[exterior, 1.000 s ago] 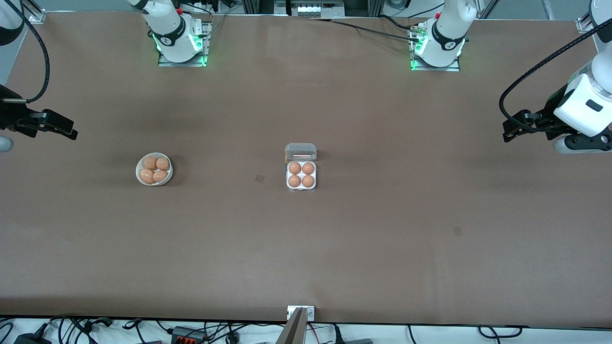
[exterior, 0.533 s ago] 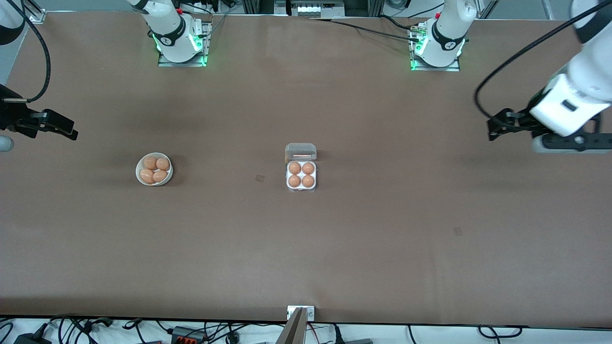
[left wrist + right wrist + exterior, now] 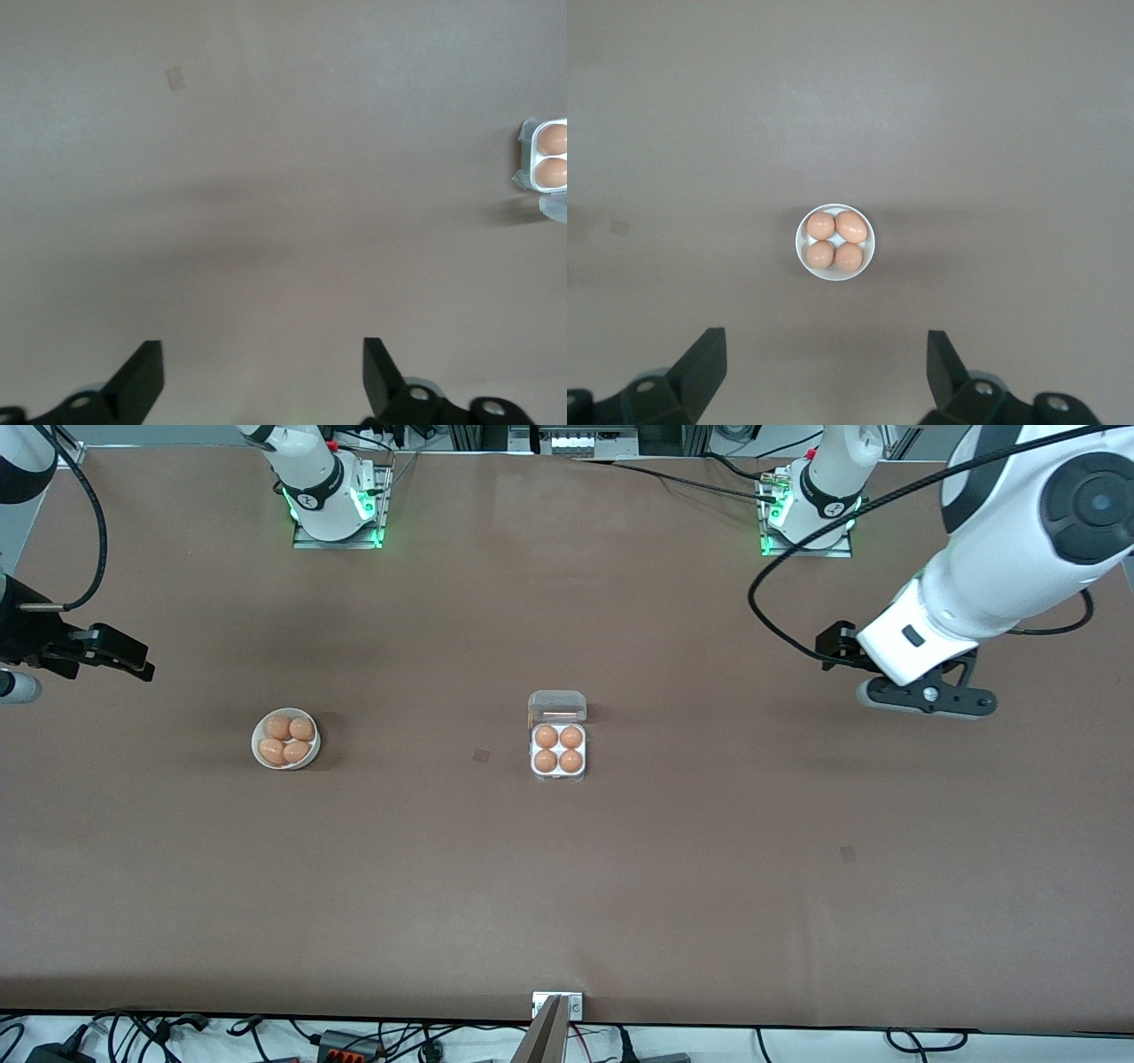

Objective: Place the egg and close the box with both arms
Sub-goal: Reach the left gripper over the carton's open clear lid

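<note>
My left gripper (image 3: 257, 376) hangs over the desk (image 3: 673, 886), fingers (image 3: 142, 376) spread; my right gripper (image 3: 824, 372) waits, fingers (image 3: 704, 367) likewise parted.

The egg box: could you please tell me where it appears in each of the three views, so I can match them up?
Front view: the egg box sits mid-table, lid open, all four cells filled.
Left wrist view: only its edge shows, with two eggs, at the frame's border.
Right wrist view: not in it; only the white bowl of eggs shows.
Shared landmark: the brown table.
</note>
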Action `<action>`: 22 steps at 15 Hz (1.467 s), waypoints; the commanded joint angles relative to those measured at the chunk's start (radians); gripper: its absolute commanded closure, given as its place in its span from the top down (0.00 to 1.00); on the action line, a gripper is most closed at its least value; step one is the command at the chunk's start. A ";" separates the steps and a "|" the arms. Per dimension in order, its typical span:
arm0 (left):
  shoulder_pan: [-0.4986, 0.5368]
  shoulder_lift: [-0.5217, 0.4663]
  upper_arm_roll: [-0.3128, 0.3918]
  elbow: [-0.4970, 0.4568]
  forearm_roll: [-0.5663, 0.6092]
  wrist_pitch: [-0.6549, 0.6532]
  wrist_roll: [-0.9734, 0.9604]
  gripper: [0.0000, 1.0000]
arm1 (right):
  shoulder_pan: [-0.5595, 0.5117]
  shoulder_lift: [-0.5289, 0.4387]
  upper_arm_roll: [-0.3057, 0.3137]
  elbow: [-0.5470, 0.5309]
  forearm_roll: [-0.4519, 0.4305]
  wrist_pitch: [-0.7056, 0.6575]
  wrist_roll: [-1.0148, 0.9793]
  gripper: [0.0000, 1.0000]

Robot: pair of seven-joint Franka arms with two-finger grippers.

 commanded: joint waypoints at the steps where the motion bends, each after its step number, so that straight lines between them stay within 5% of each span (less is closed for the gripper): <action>1: 0.043 0.012 0.015 0.031 0.015 -0.027 0.028 0.54 | -0.002 -0.017 0.005 -0.015 -0.019 0.015 -0.011 1.00; 3: 0.132 0.016 0.014 0.037 -0.006 -0.015 0.032 0.52 | -0.003 -0.019 0.003 -0.023 -0.019 0.016 -0.012 1.00; 7: 0.168 0.021 0.010 0.038 -0.016 0.045 0.032 0.01 | -0.005 -0.020 0.002 -0.030 -0.016 0.009 -0.018 1.00; 15: 0.093 0.022 -0.052 0.066 -0.094 -0.002 0.055 0.00 | -0.005 -0.039 0.000 -0.070 -0.013 0.059 -0.020 1.00; 22: -0.221 0.223 -0.072 0.140 -0.250 0.062 -0.210 0.00 | -0.005 -0.045 0.000 -0.067 -0.008 0.050 -0.018 1.00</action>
